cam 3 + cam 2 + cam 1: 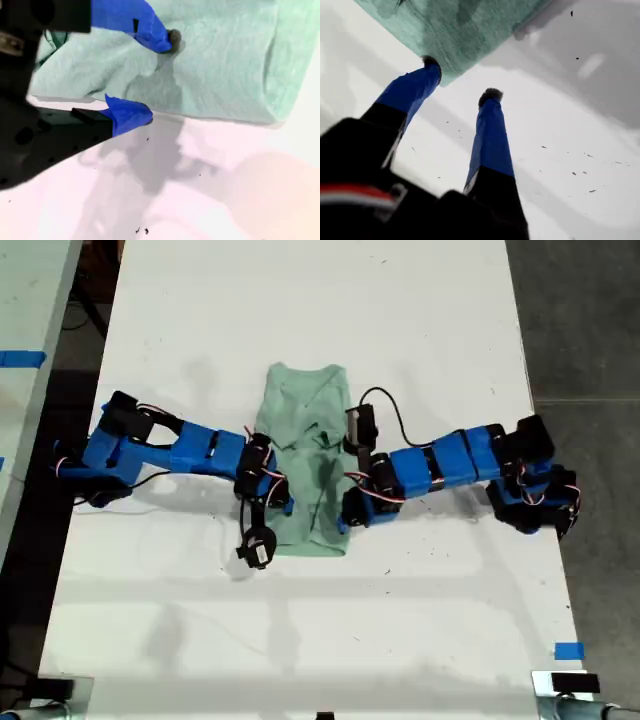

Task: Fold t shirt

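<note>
Mint-green cloth: the t shirt [305, 430] lies around the middle of the white table [300, 640]. It is a narrow, wrinkled strip with the neck end toward the exterior view's top.
Arm on the exterior view's left: this blue arm [170, 450] reaches in to the shirt's lower edge on that side. I can't tell you for sure whether it's the first or the second arm.
Arm on the exterior view's right: the other blue arm [450, 460] comes in the same way to the opposite lower edge.
My first gripper [461, 80]: the jaws are partly open and hold nothing. One tip touches a corner of the shirt and the other sits over bare table.
My second gripper [160, 77]: also partly open and empty. It straddles the shirt's edge, with one finger above the cloth and one just off it.
Step in hand: looks to me like lining up a two-arm pinch on the hem end, with no grab made yet.
Next move: you'd probably want each lower finger slid under the edge, both grippers closed together, then the hem lifted and carried toward the neck. Watch for grabbing just the top layer.
Writing: no brand, label or text readable anywhere. There are just plain blue tape bits [568, 650] near the table edge.
</note>
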You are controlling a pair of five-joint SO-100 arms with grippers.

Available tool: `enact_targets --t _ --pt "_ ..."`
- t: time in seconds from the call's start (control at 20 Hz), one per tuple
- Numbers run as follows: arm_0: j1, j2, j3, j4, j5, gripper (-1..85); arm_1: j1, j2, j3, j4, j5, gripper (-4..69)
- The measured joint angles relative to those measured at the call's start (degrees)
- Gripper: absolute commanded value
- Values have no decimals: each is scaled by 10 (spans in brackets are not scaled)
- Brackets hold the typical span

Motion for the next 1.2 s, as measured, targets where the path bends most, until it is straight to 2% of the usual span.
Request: enact_targets --t 0.1,0.15,0.5,0.85,1.2 --pt "-4 -24 3 -7 0 161 0 -5 0 0 0 184" --pt "-4 -36 2 -7 0 -1 0 -9 0 0 0 183" --pt "-9 -80 -23 -23 -9 -2 0 -26 0 -4 0 179" --pt "-11 -80 -23 -23 -9 -2 0 -100 -14 -84 0 163" --pt "-11 -80 -23 -25 -9 -2 0 -100 -14 -87 0 179"
